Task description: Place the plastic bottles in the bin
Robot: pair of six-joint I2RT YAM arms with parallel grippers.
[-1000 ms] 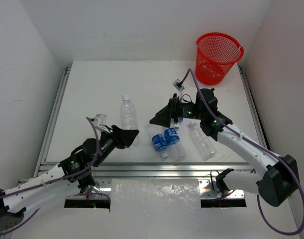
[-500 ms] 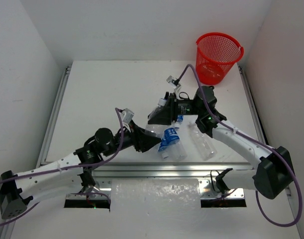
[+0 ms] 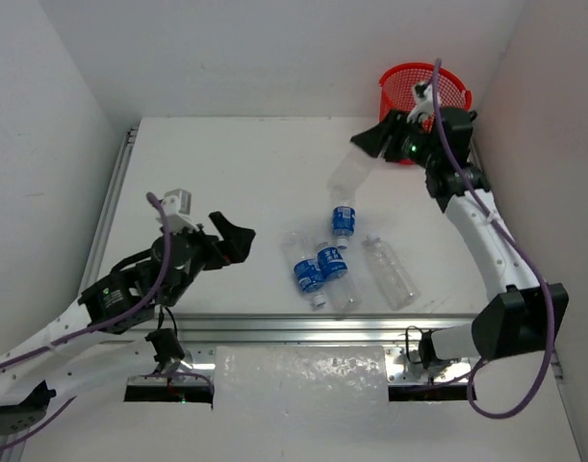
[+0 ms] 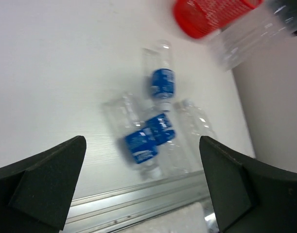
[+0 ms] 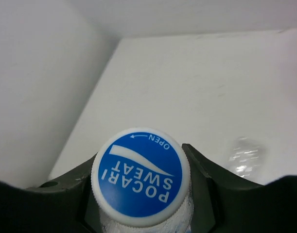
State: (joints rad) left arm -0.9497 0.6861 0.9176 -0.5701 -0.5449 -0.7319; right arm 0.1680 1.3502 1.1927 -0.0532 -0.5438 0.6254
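Plastic bottle [image 3: 349, 173] clamped in right fingers [image 5: 207, 183] near bin [image 3: 401, 77]; left fingers [image 4: 46, 179] wide apart, empty.

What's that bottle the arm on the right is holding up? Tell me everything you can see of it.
The held bottle is small and made of clear plastic, with no label that I can see. Its blue cap reads POCARI SWEAT, with an arrow marked OPEN. The right claw grips it at the neck end, so the body hangs tilted in the air, just short of the red bin, touching nothing else.
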